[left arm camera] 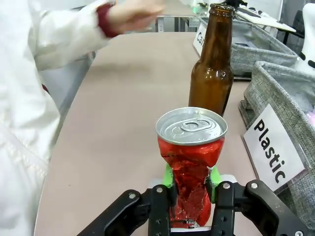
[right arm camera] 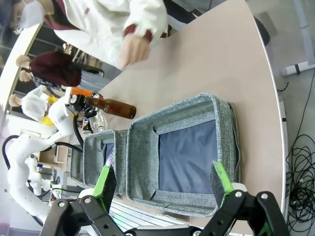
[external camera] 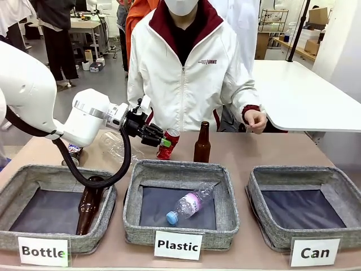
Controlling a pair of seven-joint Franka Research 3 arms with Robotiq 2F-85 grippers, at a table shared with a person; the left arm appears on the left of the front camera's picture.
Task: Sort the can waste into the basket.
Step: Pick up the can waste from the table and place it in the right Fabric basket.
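Note:
My left gripper is shut on the shiny red dented can, which stands upright at the far side of the table in front of the person. In the left wrist view the green pads squeeze the red can low on its crumpled body. The dark can sits at the far left, partly hidden behind my left arm. The grey "Can" basket is at the front right and holds nothing. My right gripper is open and points towards that basket.
A brown glass bottle stands just right of the red can. The "Plastic" basket holds a clear bottle, and the "Bottle" basket holds a brown one. A clear plastic bottle lies behind my left arm. The person's hand is raised over the far side of the table, right of centre.

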